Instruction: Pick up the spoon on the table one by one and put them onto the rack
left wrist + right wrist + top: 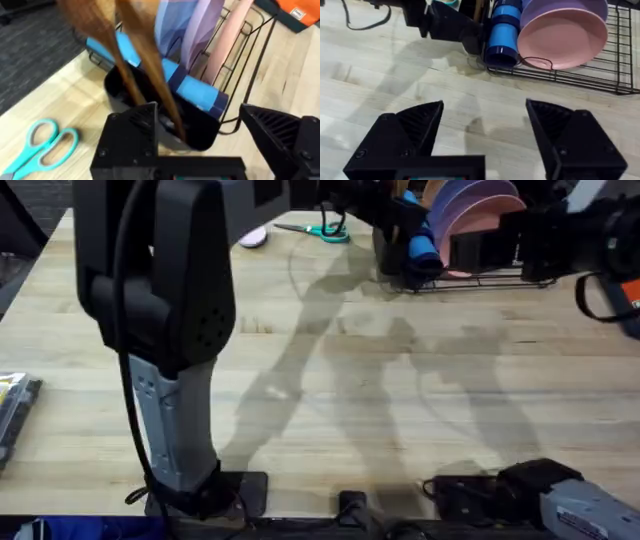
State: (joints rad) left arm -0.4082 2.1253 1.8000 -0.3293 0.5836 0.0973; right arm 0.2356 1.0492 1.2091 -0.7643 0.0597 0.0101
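Two brown wooden spoons (150, 60) stand together, handles down, in the black caddy (200, 127) at one end of the black wire rack (252, 55). My left gripper (197, 112) hangs open just in front of the caddy. One spoon handle passes close to its left finger (130, 135), and nothing is clamped. The overhead view has the rack (500, 278) at the far right of the table. My right gripper (485, 107) is open and empty over bare wood, well short of the rack (620, 65).
Teal scissors (322, 230) lie left of the rack. A blue cup (502, 30) and a pink plate (562, 40) sit in the rack, with purple plates beside them. The left arm (160, 310) rises tall at the near left. Clutter (12, 415) lies at the left edge.
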